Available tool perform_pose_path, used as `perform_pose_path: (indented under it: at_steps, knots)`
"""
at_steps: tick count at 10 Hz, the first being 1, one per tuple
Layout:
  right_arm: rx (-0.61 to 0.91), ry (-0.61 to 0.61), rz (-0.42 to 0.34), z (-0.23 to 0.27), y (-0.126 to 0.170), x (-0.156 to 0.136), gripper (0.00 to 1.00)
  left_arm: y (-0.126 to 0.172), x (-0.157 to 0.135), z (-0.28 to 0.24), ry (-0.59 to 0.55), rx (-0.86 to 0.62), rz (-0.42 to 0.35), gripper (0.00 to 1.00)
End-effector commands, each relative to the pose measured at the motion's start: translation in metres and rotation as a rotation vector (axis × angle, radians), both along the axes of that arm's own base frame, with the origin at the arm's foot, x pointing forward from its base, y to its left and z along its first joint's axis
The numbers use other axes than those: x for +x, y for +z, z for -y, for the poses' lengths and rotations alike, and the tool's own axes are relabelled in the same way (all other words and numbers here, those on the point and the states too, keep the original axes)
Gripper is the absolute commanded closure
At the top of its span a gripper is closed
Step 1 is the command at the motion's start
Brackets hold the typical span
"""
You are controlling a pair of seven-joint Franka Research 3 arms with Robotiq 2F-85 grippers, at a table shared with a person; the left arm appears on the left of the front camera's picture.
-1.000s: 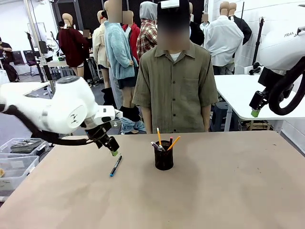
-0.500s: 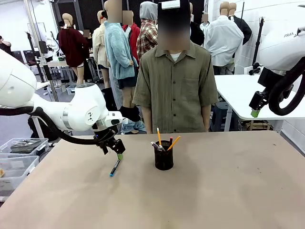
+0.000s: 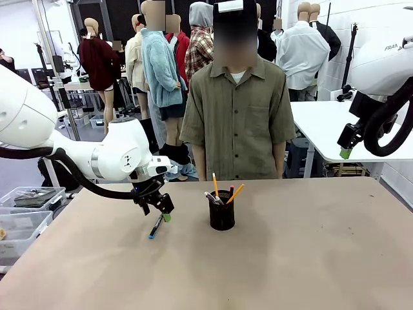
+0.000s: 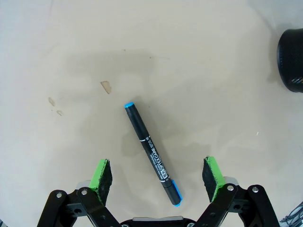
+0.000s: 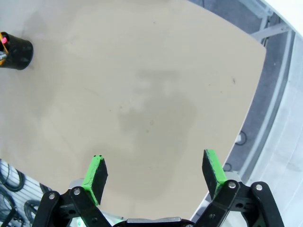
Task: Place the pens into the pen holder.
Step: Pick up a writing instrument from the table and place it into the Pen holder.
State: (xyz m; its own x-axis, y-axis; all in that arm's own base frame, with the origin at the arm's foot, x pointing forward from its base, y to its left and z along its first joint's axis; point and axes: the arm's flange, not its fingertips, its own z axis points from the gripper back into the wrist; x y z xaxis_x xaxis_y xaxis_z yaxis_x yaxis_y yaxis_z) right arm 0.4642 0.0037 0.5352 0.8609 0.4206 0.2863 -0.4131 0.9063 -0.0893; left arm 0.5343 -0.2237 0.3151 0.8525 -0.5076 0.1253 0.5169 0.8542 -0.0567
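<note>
While the left arm reaches low over the pale beige counter (image 3: pixel 290 258), its black left pincer (image 3: pixel 162 213) with green pads hangs just above a slim dark pen (image 3: pixel 155 227) with blue at both ends. The jaws are spread wide apart and hold nothing. In the left wrist view the left pincer (image 4: pixel 157 172) straddles the dark pen (image 4: pixel 151 153). The pen lies flat on the counter at a slant, its nearer blue end between the two fingertips (image 4: pixel 101 174) and touching neither.

The small black cylindrical wire-mesh pen holder (image 3: pixel 221 213) stands upright near the counter's middle, to the right of the dark pen and apart from it. In the left wrist view the pen holder (image 4: pixel 292 61) sits at the right edge. Two yellow-orange pencils (image 3: pixel 215 182) lean out of it, beside a silvery-white pen (image 3: pixel 211 197).

The right pincer (image 3: pixel 346 153) is held high at the right side, well above the counter. In its own wrist view the right pincer (image 5: pixel 154 172) has its jaws apart and empty over bare counter, with the pen holder (image 5: pixel 14 52) far off in the upper left corner.

A person in an olive short-sleeved shirt (image 3: pixel 239 116) stands at the far edge behind the holder.
</note>
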Motion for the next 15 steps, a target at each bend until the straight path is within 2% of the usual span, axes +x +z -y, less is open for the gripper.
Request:
perform_pose_path:
  at_steps: [1, 2, 6, 7, 9, 12, 14, 15]
  knots:
    - [-0.015, -0.008, 0.0, 0.0, -0.002, -0.003, 0.0, -0.007, 0.008, 0.004, 0.026, 0.018, -0.034, 0.0]
    - [-0.015, -0.008, 0.0, 0.0, -0.002, -0.003, 0.0, -0.01, 0.008, 0.003, 0.026, 0.018, -0.03, 0.09]
    - [-0.015, -0.008, 0.0, 0.0, -0.002, -0.003, 0.0, -0.012, 0.003, 0.005, -0.013, 0.056, -0.03, 0.89]
    - [-0.015, -0.008, 0.0, 0.0, -0.002, -0.003, 0.0, -0.012, 0.002, 0.005, -0.021, 0.063, -0.038, 1.0]
    - [-0.015, -0.008, 0.0, 0.0, -0.002, -0.003, 0.0, -0.01, -0.003, 0.007, -0.027, 0.113, -0.038, 1.0]
    - [-0.015, -0.008, 0.0, 0.0, -0.002, -0.003, 0.0, -0.002, -0.017, 0.012, -0.034, 0.174, 0.005, 1.0]
    - [-0.015, -0.008, 0.0, 0.0, -0.002, -0.003, 0.0, 0.0, -0.019, 0.007, -0.049, 0.156, 0.022, 1.0]
    - [-0.015, -0.008, 0.0, 0.0, -0.002, -0.003, 0.0, 0.009, -0.025, -0.002, -0.073, 0.083, 0.059, 1.0]
